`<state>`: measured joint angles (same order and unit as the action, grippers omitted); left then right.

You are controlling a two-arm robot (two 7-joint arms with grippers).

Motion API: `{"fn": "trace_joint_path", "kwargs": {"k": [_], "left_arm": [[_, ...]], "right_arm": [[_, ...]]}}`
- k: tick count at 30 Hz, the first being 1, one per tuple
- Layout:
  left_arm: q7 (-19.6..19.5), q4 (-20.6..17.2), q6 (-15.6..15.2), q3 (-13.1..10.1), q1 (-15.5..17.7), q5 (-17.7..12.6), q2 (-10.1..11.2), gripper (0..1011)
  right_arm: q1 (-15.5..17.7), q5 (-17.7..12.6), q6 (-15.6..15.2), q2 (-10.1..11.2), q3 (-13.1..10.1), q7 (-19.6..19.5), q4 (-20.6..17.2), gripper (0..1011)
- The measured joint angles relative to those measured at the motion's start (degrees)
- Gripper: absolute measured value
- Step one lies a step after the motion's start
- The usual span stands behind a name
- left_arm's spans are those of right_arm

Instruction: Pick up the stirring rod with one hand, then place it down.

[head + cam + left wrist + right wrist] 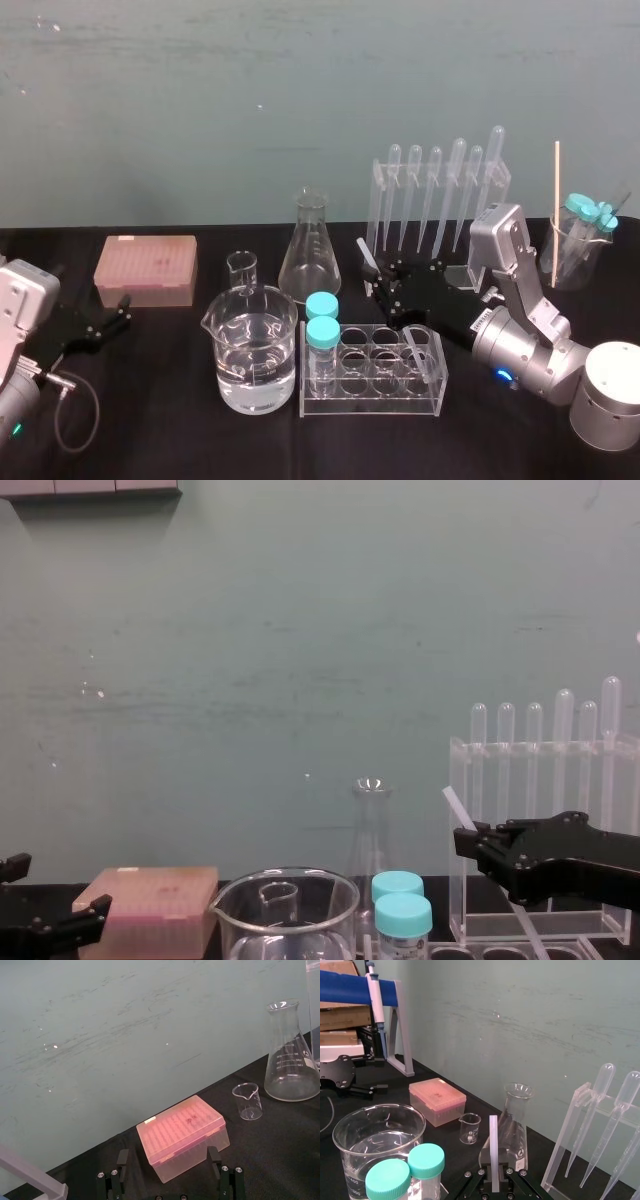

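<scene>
The stirring rod (pixel 493 1150) is a thin translucent-white stick clamped between the two black fingers of my right gripper (pixel 493 1175). In the head view the right gripper (pixel 380 285) reaches in from the right, behind the clear tube rack (pixel 372 400). The stirring rod (pixel 367 256) is tilted; its upper end sticks out past the fingers and its lower part runs down over the rack. The chest view shows the rod (pixel 453 806) slanting through the right gripper (pixel 470 846). My left gripper (pixel 105 325) rests open at the table's left, holding nothing.
A large beaker of water (pixel 251 348) stands left of the rack, and two teal-capped tubes (pixel 322 322) stand in the rack's left wells. Behind are a conical flask (pixel 310 250), a small beaker (pixel 242 268), a pink tip box (pixel 146 268) and a pipette stand (pixel 440 200). At the far right, a beaker (pixel 580 250) holds a wooden stick.
</scene>
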<state>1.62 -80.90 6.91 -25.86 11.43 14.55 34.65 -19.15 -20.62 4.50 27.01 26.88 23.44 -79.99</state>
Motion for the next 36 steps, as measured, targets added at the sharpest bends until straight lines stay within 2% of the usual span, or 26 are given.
{"fn": "trace_joint_path", "kwargs": {"k": [2,10,16,19,20,24,25,26,29,32,36], "left_arm": [[0.00,0.00,0.00,0.00,0.00,0.00,0.00,1000],[0.00,0.00,0.00,0.00,0.00,0.00,0.00,1000],[0.00,0.00,0.00,0.00,0.00,0.00,0.00,1000],[0.00,0.00,0.00,0.00,0.00,0.00,0.00,1000],[0.00,0.00,0.00,0.00,0.00,0.00,0.00,1000],[0.00,0.00,0.00,0.00,0.00,0.00,0.00,1000],[0.00,0.00,0.00,0.00,0.00,0.00,0.00,1000],[0.00,0.00,0.00,0.00,0.00,0.00,0.00,1000],[0.00,0.00,0.00,0.00,0.00,0.00,0.00,1000],[0.00,0.00,0.00,0.00,0.00,0.00,0.00,1000],[0.00,0.00,0.00,0.00,0.00,0.00,0.00,1000]], "right_arm": [[0.00,0.00,0.00,0.00,0.00,0.00,0.00,69],[0.47,0.05,1.94,-1.27,-2.38,-0.07,-0.72,69],[0.78,-1.49,4.04,-2.45,-4.79,0.37,-2.56,70],[0.87,-2.55,6.93,-3.17,-6.20,1.85,-3.04,69],[0.87,-2.55,6.93,-3.17,-6.20,1.85,-3.04,70],[1.13,-2.95,11.10,-3.76,-7.64,3.48,-3.40,69],[1.39,-2.61,12.99,-3.88,-8.14,3.60,-3.47,69],[1.39,-2.61,12.99,-3.88,-8.14,3.60,-3.47,69],[2.10,-1.22,17.35,-4.03,-9.10,3.99,-3.29,69],[2.65,-1.16,19.58,-4.07,-9.90,4.93,-2.61,70],[3.41,-1.48,20.33,-4.23,-10.84,5.44,-1.61,69]]}}
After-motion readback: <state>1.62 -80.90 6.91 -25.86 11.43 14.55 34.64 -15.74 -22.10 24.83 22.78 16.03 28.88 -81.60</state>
